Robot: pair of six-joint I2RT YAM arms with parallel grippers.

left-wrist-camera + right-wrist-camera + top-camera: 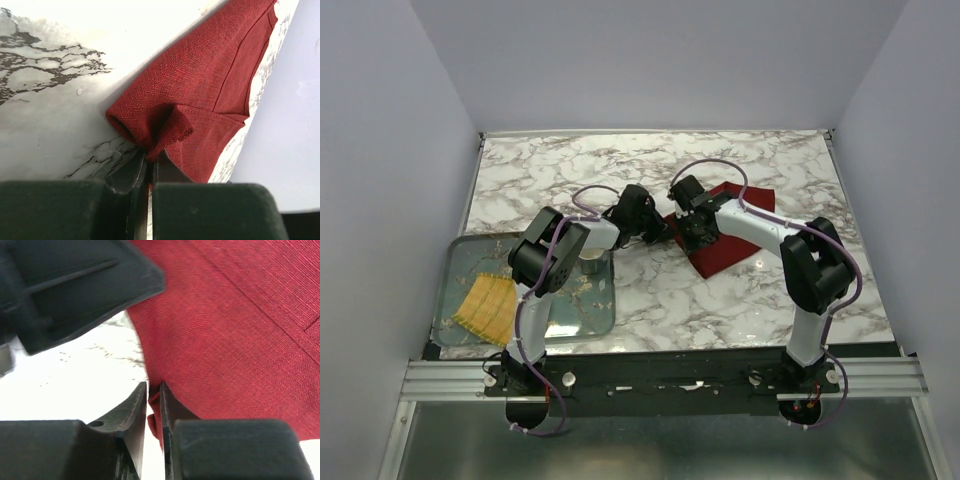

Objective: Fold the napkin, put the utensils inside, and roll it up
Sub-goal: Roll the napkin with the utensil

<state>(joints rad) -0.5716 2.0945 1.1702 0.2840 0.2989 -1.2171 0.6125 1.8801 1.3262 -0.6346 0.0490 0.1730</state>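
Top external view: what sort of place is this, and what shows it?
Likely a robot test booth: plain pale walls box in a marble-patterned tabletop, and two arms are bolted to a silver metal rail.

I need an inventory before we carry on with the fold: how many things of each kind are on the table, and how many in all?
napkin, dark red: 1
mat, yellow woven: 1
tray: 1
cup, metal: 1
cutlery: 0 that I can make out
Total: 4
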